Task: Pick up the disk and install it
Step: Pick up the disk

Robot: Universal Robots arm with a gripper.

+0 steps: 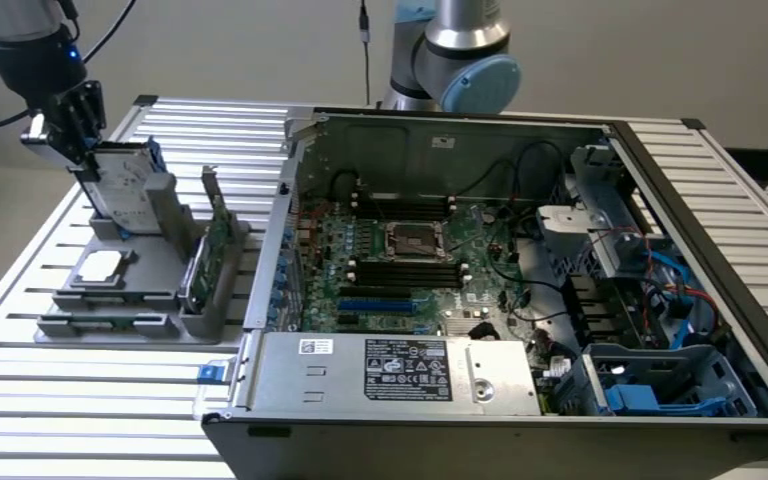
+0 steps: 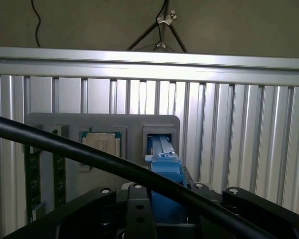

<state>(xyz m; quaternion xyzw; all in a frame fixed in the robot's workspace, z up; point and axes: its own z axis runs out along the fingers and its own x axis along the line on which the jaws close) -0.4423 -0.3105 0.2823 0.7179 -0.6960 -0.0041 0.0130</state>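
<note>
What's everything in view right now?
disk: 1, silver-grey in blue carrier, standing in the holder, exterior view's left
holder: 1, grey, on the table
chip: 1, silver, lying in the holder
circuit card: 1, green, upright in the holder
computer case: 1, black, open, exterior view's right
power supply: 1, silver, inside the case
table: 1, slatted aluminium
arm: 1, grey, blue cap, behind the case
gripper: 1, black, at the disk's top

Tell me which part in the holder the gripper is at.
The disk, upright with a blue frame, right under the gripper; the chip lies flat and the green card stands nearer the case.
</note>
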